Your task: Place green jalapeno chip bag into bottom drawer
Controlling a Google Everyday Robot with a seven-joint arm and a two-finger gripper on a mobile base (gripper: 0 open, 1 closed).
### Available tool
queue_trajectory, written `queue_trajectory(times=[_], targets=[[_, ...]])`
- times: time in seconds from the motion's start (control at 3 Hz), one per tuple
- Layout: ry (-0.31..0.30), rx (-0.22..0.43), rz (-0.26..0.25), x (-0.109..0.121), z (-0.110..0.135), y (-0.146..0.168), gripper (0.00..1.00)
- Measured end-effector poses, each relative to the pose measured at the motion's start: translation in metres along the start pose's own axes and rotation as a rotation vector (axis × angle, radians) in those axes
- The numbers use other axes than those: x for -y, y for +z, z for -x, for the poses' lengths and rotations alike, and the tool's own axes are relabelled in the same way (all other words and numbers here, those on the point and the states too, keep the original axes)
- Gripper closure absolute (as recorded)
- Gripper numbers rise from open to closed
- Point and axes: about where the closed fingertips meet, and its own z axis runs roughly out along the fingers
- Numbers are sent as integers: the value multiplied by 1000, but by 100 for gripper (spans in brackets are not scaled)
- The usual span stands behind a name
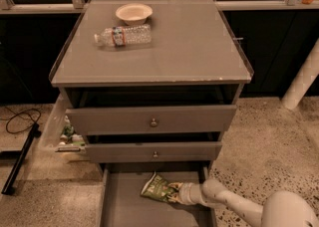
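The green jalapeno chip bag (158,188) is a small crinkly green bag inside the pulled-out bottom drawer (119,206), near its back and middle, low over or on the drawer floor. My gripper (174,192) reaches in from the lower right on a white arm and meets the bag's right end. The gripper is open against the bag.
Two upper drawers with round knobs (153,121) stand slightly open above. On the cabinet top (189,52) lie a clear water bottle (123,36) and a beige bowl (133,13). A clear bin of items (67,134) hangs at the cabinet's left. A white post (304,79) stands right.
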Motion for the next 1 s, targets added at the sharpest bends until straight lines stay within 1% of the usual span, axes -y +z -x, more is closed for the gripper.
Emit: queue_trajectory(times=[0.67,1.0], targets=[[0,0,0,0,0,0,12],[0,0,0,0,0,0,0]])
